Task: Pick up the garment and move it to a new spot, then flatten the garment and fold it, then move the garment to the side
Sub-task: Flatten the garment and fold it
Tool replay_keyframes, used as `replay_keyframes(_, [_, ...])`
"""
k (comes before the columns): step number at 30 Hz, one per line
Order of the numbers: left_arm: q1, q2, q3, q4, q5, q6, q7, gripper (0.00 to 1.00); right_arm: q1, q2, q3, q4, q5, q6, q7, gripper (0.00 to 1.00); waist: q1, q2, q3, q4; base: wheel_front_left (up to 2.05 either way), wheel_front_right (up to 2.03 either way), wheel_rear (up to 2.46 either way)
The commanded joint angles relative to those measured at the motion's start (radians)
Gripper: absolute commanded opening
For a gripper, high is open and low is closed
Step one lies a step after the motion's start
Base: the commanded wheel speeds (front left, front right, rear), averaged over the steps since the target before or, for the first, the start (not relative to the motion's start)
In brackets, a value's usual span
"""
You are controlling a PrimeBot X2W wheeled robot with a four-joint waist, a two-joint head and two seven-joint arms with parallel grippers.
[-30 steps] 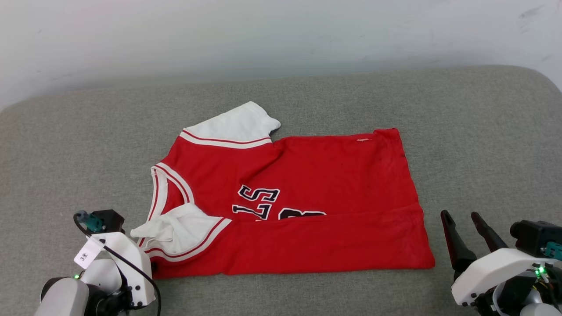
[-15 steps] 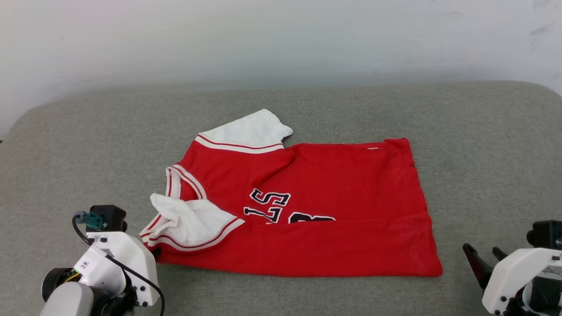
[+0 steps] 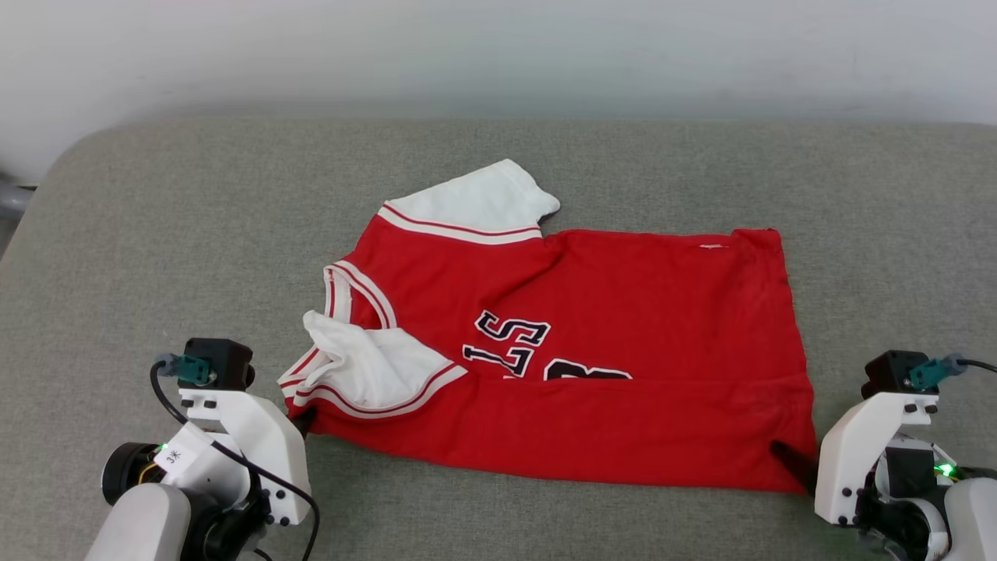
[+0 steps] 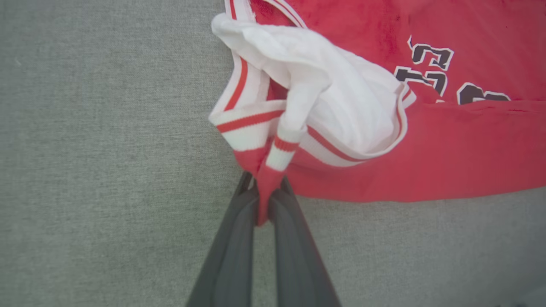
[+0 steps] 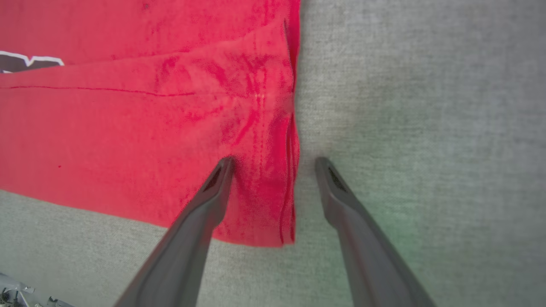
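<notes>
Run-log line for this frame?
left gripper: shut on thin red jersey garment, sleeve trim | right gripper: open, straddling hem corner

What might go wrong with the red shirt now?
1. The left gripper pinches only a thin bit of the shirt, so the cloth may slip out when pulled.
2. The right gripper is open astride the shirt's corner edge, partly over the grey cushion. Closing there may catch just one layer, or miss.
3. The white sleeve is bunched up by the left gripper, so the fold may come out crumpled.
</notes>
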Motion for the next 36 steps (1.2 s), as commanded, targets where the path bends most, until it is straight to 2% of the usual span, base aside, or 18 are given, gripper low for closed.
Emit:
replay_keyframes(1, [-0.010, -0.006, -0.004, 0.001, 0.000, -0.002, -0.007, 0.00, -0.008, 0.006, 0.023, 0.041, 0.012, -0.001, 0.010, 1.00, 0.0000, 0.0000, 0.011, 0.011, 0.00, 0.00, 0.00])
replay_keyframes(2, [-0.013, -0.006, -0.006, 0.004, -0.002, -0.004, -0.010, 0.00, -0.008, 0.014, 0.033, 0.066, 0.021, 0.000, 0.016, 1.00, 0.0000, 0.0000, 0.014, 0.013, 0.00, 0.00, 0.00])
replay_keyframes(3, [-0.015, -0.007, -0.006, 0.007, -0.003, -0.005, -0.013, 0.00, -0.010, 0.019, 0.043, 0.087, 0.024, 0.000, 0.023, 0.86, 0.0000, 0.0000, 0.016, 0.013, 0.00, 0.00, 0.00])
replay_keyframes(4, [-0.016, -0.006, -0.005, 0.010, -0.003, -0.005, -0.014, 0.00, -0.012, 0.025, 0.051, 0.103, 0.031, 0.001, 0.026, 0.40, 0.0000, 0.0000, 0.018, 0.014, 0.00, 0.00, 0.00])
replay_keyframes(5, [-0.016, -0.005, -0.004, 0.013, -0.004, -0.004, -0.016, 0.00, -0.014, 0.028, 0.056, 0.114, 0.036, 0.001, 0.025, 0.13, 0.0000, 0.0000, 0.019, 0.014, 0.00, 0.00, 0.00])
replay_keyframes(6, [-0.016, -0.005, -0.004, 0.016, -0.004, -0.003, -0.018, 0.00, -0.018, 0.029, 0.059, 0.122, 0.038, 0.001, 0.022, 0.00, 0.0000, 0.0000, 0.019, 0.013, 0.00, 0.00, 0.00])
replay_keyframes(13, [0.014, 0.004, 0.009, 0.024, -0.009, 0.009, -0.035, 0.00, -0.035, -0.011, 0.044, 0.068, 0.055, -0.001, -0.037, 0.00, 0.0000, 0.0000, -0.016, -0.001, 0.00, 0.00, 0.00])
replay_keyframes(20, [0.107, 0.014, 0.026, -0.020, -0.019, 0.037, -0.034, 0.00, 0.039, -0.025, 0.002, -0.051, 0.051, -0.001, -0.056, 0.00, 0.0000, 0.0000, -0.074, -0.012, 0.00, 0.00, 0.00])
replay_keyframes(24, [0.209, 0.013, 0.034, -0.055, -0.045, 0.064, -0.003, 0.00, 0.171, 0.019, -0.057, -0.172, 0.027, -0.001, -0.014, 0.00, 0.0000, 0.0000, -0.099, -0.020, 0.00, 0.00, 0.00])
replay_keyframes(29, [0.256, -0.006, 0.033, -0.044, -0.070, 0.079, 0.012, 0.00, 0.255, 0.056, -0.099, -0.220, 0.010, -0.001, 0.019, 0.00, 0.0000, 0.0000, -0.101, -0.028, 0.00, 0.00, 0.00])
replay_keyframes(32, [0.266, -0.019, 0.033, -0.017, -0.088, 0.073, 0.001, 0.00, 0.291, 0.075, -0.100, -0.224, 0.010, -0.001, 0.030, 0.00, 0.0000, 0.0000, -0.097, -0.035, 0.00, 0.00, 0.00])
replay_keyframes(33, [0.262, -0.026, 0.034, -0.004, -0.090, 0.072, -0.007, 0.00, 0.298, 0.078, -0.096, -0.218, 0.010, -0.001, 0.023, 0.35, 0.0000, 0.0000, -0.096, -0.037, 0.00, 0.00, 0.00])
replay_keyframes(34, [0.257, -0.032, 0.032, 0.010, -0.091, 0.070, -0.012, 0.27, 0.302, 0.080, -0.092, -0.214, 0.006, -0.001, 0.008, 1.00, 0.0000, 0.0000, -0.096, -0.037, 0.00, 0.00, 0.00])
replay_keyframes(35, [0.251, -0.036, 0.030, 0.020, -0.092, 0.068, -0.019, 0.89, 0.302, 0.083, -0.089, -0.214, 0.012, -0.001, -0.017, 1.00, 0.0000, 0.0000, -0.097, -0.037, 0.00, 0.00, 0.00])
replay_keyframes(36, [0.242, -0.037, 0.030, 0.028, -0.089, 0.065, -0.032, 1.00, 0.300, 0.085, -0.083, -0.216, 0.017, -0.001, -0.049, 1.00, 0.0000, 0.0000, -0.098, -0.037, 0.00, 0.00, 0.00])
